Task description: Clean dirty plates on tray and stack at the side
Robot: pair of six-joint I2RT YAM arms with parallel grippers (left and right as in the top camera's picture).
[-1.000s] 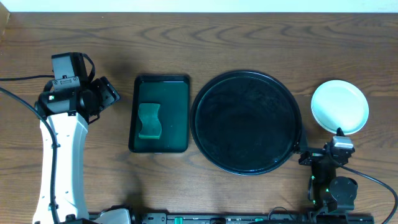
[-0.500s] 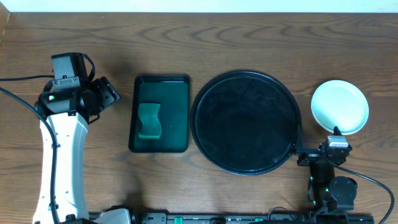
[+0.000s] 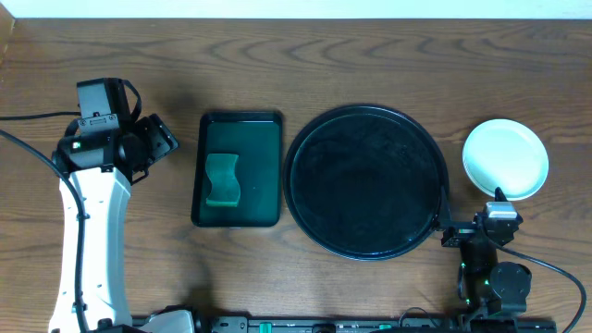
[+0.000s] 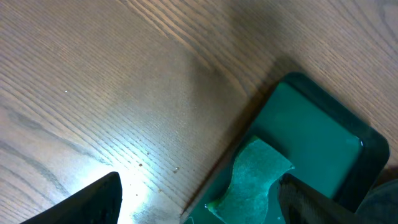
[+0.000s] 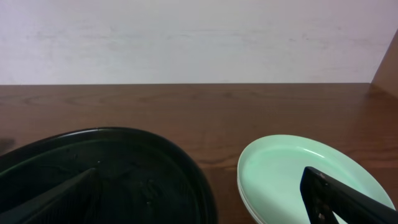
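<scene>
We are holding our left pincer (image 4: pixel 199 182) spread wide and empty over the bare wood of the table (image 4: pixel 93 74), on the left side of the scene. Its two dark fingers (image 4: pixel 99 198) are showing at the near corners of the wrist view. Between them we are seeing the left rim of the small rectangular green tray (image 4: pixel 323 124) and a green sponge (image 4: pixel 252 177) lying inside it. From overhead, the sponge is resting toward that tray's left wall.

The large round black tray (image 3: pixel 365 180) is sitting in the middle of the table, just right of the green one, with a narrow strip of wood between them.

The dirty plates (image 3: pixel 505 159) are sitting in a pile on the wood just right of the black tray, apart from its rim. In the right wrist view they are looking pale mint, one rim lying over another. How many are in the pile we cannot tell.

We are holding our right pincer (image 3: pixel 495 222) well above the table at the near right, just nearer than the pile and beside the black tray's right rim. Its jaws are standing wide apart and are gripping nothing. In its wrist view one finger is showing against the black tray and the other against the plates.
</scene>
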